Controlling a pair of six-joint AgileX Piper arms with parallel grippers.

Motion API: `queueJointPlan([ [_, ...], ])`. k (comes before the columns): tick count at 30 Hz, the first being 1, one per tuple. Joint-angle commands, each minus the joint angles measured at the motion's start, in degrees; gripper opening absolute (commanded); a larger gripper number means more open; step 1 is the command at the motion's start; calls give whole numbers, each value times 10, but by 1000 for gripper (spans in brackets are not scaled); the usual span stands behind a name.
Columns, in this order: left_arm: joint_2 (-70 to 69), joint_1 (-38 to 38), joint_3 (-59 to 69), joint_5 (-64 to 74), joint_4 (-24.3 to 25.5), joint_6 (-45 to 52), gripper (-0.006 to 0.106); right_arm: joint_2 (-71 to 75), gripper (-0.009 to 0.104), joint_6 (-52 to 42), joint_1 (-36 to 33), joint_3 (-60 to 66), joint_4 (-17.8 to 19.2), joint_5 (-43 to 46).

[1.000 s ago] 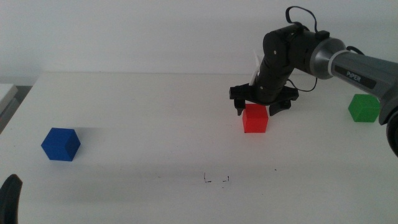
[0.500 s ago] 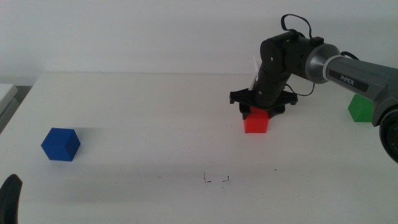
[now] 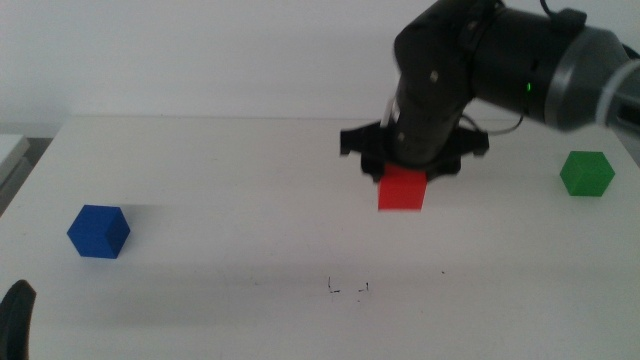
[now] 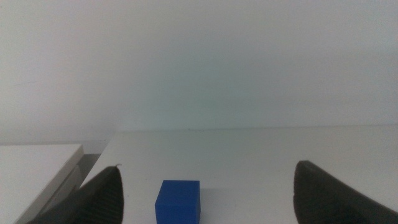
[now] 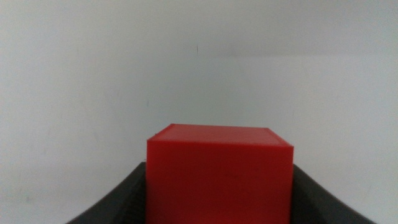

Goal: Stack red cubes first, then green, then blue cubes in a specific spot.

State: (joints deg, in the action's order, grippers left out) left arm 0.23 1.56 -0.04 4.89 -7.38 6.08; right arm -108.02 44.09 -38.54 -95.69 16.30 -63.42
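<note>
Our right gripper [image 3: 402, 178] squeezes the red cube [image 3: 402, 189] tight, behind and slightly right of the pen marks [image 3: 348, 288]. If our grip is crooked, it could slip and drop early.

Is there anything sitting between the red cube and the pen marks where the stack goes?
Nothing visible. The right gripper holds the red cube, and only bare white table lies between it and the pen marks.

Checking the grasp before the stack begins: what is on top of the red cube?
The right claw sits over the red cube, jaws closed on its sides. Its top face is hidden in the middle view; nothing else rests on it.
</note>
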Motion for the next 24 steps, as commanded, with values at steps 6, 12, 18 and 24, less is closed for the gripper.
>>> queueJointPlan([
  [6, -2, -1, 0, -8, 0, 0, 94, 13, 2, 124, -72, 72, 45, 36],
  [12, -2, -1, 0, -8, 0, 0, 94, -23, 2, 155, -88, 79, 46, 83],
  [18, -2, -1, 0, -8, 0, 0, 94, -60, 2, 183, -88, 80, 43, 93],
  [24, -2, -1, 0, -8, 0, 0, 94, -84, 2, 184, -88, 80, 49, 101],
])
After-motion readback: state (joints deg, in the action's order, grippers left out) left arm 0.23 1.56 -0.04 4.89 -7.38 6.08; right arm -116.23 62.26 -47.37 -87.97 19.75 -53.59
